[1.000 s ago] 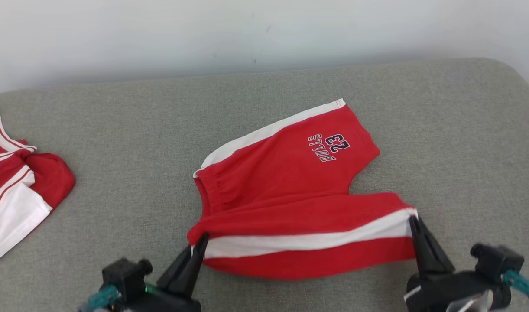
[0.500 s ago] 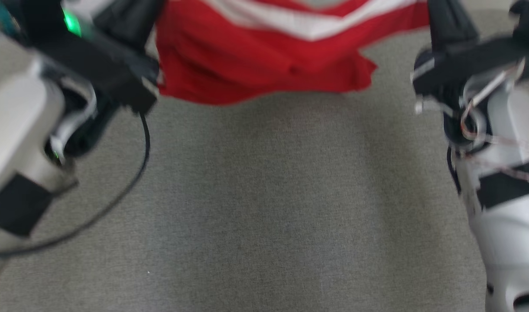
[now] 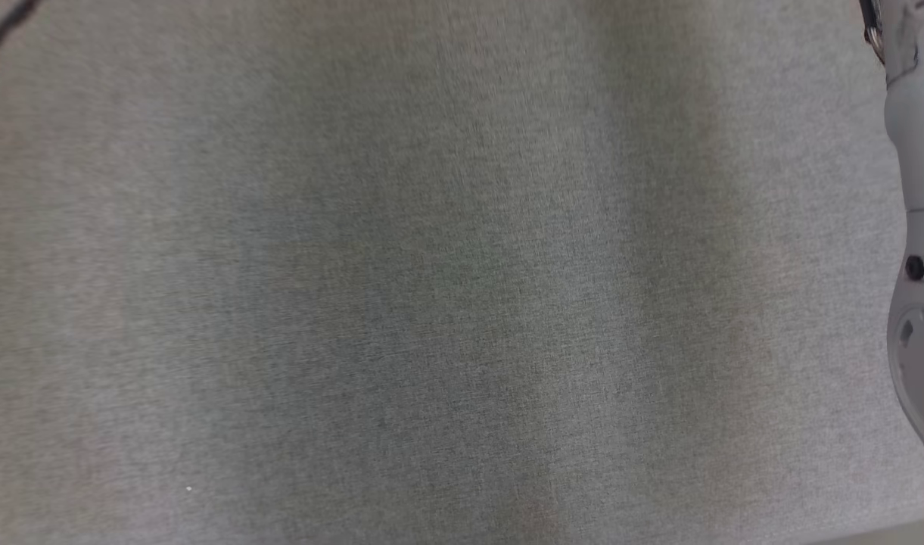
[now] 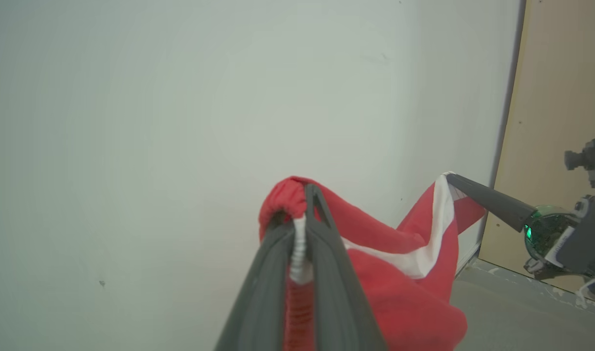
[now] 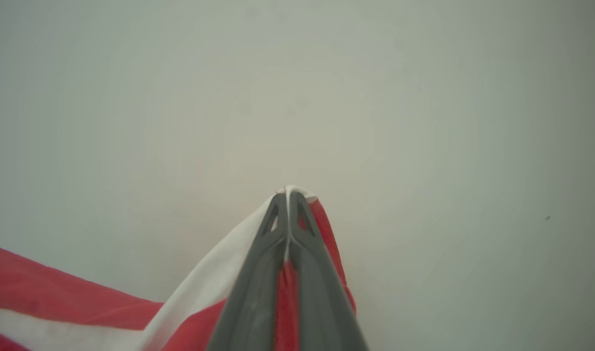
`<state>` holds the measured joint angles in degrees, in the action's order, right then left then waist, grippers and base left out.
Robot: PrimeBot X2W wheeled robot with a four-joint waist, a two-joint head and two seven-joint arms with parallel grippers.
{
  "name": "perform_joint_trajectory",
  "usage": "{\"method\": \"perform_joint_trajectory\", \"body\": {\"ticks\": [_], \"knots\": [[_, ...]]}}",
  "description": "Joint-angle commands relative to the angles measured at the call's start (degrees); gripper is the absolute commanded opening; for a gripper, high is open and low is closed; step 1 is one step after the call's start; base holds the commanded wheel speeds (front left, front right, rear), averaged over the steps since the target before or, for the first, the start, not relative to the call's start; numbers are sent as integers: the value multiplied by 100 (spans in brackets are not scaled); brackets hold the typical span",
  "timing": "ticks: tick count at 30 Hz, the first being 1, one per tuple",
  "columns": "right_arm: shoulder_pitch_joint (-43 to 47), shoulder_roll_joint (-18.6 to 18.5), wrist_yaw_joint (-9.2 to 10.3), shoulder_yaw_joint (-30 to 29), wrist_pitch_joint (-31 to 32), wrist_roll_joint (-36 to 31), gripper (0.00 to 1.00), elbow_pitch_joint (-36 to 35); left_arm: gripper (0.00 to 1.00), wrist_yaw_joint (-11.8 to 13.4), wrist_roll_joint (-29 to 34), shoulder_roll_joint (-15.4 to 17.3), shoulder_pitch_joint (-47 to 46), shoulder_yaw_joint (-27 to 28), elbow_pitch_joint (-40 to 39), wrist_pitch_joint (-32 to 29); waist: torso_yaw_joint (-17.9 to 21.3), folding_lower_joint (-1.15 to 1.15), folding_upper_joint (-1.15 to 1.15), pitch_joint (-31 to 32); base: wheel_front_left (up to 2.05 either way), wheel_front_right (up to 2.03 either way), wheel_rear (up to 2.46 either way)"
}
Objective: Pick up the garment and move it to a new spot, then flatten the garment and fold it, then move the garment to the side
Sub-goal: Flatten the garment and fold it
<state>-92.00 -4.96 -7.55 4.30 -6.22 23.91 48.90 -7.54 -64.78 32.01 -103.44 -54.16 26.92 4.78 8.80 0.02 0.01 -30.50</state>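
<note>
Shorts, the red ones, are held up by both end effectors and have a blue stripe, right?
No, the stripe is white, not blue, as the left wrist view shows. The left end effector and right end effector do hold the red shorts up.

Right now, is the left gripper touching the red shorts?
Touching. The left wrist view shows the left gripper shut on the red shorts, with a gathered edge of the fabric pinched between its jaws.

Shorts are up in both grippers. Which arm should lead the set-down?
Left, probably: left gripper clamps the bunched waistband deep in its grip, the shorts hanging below it; right gripper pinches only a hem corner.
</note>
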Motion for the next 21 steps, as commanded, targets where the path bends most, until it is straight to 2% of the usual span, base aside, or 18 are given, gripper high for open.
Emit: {"method": "perform_joint_trajectory", "body": {"ticks": [1, 9, 15, 18, 21], "knots": [[-147, 48, 13, 32, -158, -60, 0, 194, 0, 11, -160, 89, -143, -96, 126, 170, 209, -2, -1, -436, 0, 0, 0], [103, 118, 13, 456, -600, 82, 0, 834, 0, 11, -631, 310, 245, -763, 187, 783, 162, -2, -1, -504, 0, 0, 0], [842, 146, 13, 876, -817, 395, 0, 847, 0, 10, -781, 492, 1031, -1053, -125, 1026, 177, -2, -1, -308, 0, 0, 0], [1193, 115, 13, 1058, -861, 489, 0, 742, 0, 10, -796, 517, 1412, -875, -298, 1047, 166, -2, -1, -188, 0, 0, 0], [1868, 40, 13, 1281, -897, 696, 0, 499, 0, 10, -599, 563, 2284, -436, -585, 1044, 170, -2, -1, 56, 0, 0, 0]]}}
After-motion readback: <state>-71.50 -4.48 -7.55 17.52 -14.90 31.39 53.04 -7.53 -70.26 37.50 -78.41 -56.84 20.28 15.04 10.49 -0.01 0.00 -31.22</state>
